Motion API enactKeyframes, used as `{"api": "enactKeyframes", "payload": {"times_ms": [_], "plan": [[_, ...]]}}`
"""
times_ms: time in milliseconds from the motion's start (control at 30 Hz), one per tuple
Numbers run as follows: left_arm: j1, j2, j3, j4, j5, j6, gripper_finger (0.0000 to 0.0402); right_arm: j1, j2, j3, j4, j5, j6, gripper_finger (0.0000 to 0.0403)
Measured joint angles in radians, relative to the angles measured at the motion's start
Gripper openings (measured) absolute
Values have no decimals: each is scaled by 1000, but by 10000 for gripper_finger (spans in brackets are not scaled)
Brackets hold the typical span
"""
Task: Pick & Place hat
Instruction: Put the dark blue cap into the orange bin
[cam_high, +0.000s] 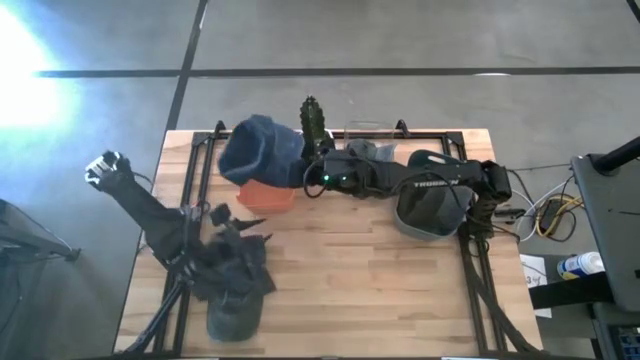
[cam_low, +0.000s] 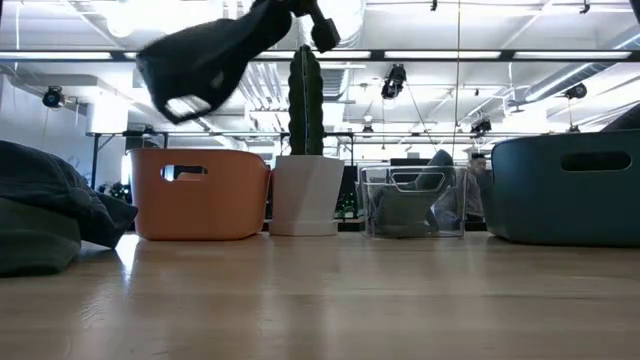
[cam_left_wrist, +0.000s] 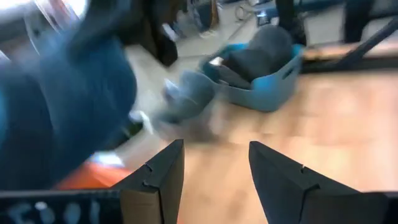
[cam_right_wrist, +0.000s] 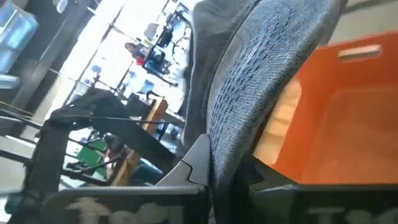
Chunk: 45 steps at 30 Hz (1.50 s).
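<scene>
A blue-grey knit hat (cam_high: 258, 150) is in the air over the orange bin (cam_high: 268, 196) at the table's far side, in my right gripper (cam_high: 306, 172), which is shut on it. The low view shows the hat (cam_low: 205, 60) well above the bin (cam_low: 200, 195). My left gripper (cam_high: 250, 232) is open over the near left of the table beside a pile of dark hats (cam_high: 235, 285) and touches nothing. In the left wrist view its fingers (cam_left_wrist: 155, 180) stand apart above bare wood. My right gripper (cam_right_wrist: 221, 158) pinches a fold of the hat's knit cloth (cam_right_wrist: 249, 93) between its two fingers. It reaches in about level from the table's right side. The hat is lifted clear and droops leftward from the fingers (cam_low: 300, 15), above the orange bin (cam_right_wrist: 336, 118).
A cactus in a white pot (cam_low: 305, 190) and a clear container (cam_low: 410, 200) stand at the far edge. A teal bin (cam_high: 430, 210) with hats sits on the right under the right arm. Bare wood lies in the near middle and near right of the table (cam_high: 370, 290).
</scene>
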Motion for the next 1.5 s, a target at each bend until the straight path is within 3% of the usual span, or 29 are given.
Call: {"api": "enactKeyframes", "payload": {"times_ms": [133, 167, 667, 1033, 1167, 1500], "plan": [[1, 100, 14, 96, -316, 260, 174, 9, 24, 12, 0, -12, 56, 13], [8, 113, 20, 115, -342, 301, 174, 11, 25, 14, 0, -14, 71, 13], [151, 164, 19, 131, -349, 472, 174, 56, 23, 16, 80, -35, 181, 13], [176, 166, 19, 150, -343, 636, 170, 64, 23, 16, 48, -33, 177, 13], [186, 166, 19, 171, -339, 640, 140, 64, 22, 16, 35, -32, 178, 13], [201, 166, 24, 171, -357, 642, 14, 63, 20, 17, -4, -17, 178, 37]]}}
